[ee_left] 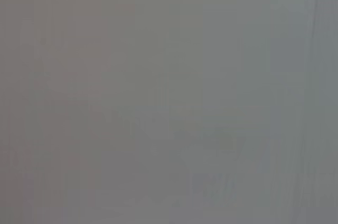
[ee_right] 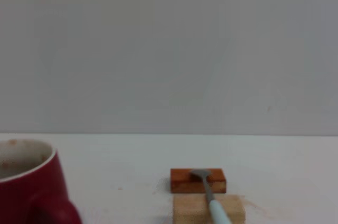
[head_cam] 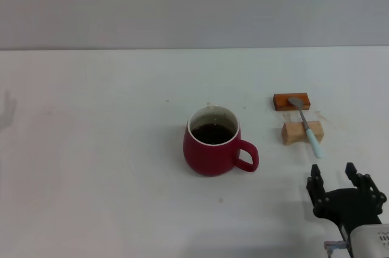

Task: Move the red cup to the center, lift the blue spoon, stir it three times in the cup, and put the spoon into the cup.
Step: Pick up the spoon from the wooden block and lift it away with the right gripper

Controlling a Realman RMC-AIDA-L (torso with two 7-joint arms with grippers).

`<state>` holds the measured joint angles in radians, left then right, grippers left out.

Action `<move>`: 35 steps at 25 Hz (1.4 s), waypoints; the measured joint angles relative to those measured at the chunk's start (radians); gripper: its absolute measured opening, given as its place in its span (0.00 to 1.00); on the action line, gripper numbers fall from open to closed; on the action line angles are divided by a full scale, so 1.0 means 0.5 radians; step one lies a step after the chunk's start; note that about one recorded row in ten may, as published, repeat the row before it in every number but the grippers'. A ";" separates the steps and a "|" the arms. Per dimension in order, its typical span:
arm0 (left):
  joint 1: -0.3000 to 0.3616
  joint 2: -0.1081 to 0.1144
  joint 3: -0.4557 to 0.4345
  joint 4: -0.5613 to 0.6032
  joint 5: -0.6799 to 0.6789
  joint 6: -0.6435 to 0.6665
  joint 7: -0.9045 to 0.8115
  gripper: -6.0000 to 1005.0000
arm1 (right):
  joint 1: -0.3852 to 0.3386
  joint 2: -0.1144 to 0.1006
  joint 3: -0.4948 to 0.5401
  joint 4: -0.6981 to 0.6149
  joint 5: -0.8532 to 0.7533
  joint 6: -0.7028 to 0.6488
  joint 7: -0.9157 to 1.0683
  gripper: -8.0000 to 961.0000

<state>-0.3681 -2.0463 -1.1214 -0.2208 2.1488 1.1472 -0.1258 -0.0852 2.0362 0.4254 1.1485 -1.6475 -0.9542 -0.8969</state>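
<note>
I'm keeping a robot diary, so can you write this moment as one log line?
red cup: table middle | blue spoon: across two wooden blocks, untouched | right hand: open, near spoon | left hand: unseen

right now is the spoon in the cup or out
Out: the spoon lies across two blocks, beside the cup.

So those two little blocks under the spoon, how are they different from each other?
The far block is dark reddish-orange; the near block is pale, unfinished-looking wood. The far block looks flatter and lower, the near block chunkier. The far block carries the spoon's metal bowl, while the near block carries its neck where the light-blue handle begins. Both are small rectangular blocks lying flat on the white table, to the right of the red cup.
</note>
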 joint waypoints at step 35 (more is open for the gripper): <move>0.006 -0.017 -0.036 -0.018 -0.003 0.016 -0.009 0.86 | 0.360 0.050 0.188 -0.321 0.061 0.273 0.020 0.62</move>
<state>-0.3649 -2.0548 -1.1397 -0.2297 2.1474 1.1551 -0.1305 0.0949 2.0613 0.5196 0.9882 -1.6169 -0.8176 -0.8868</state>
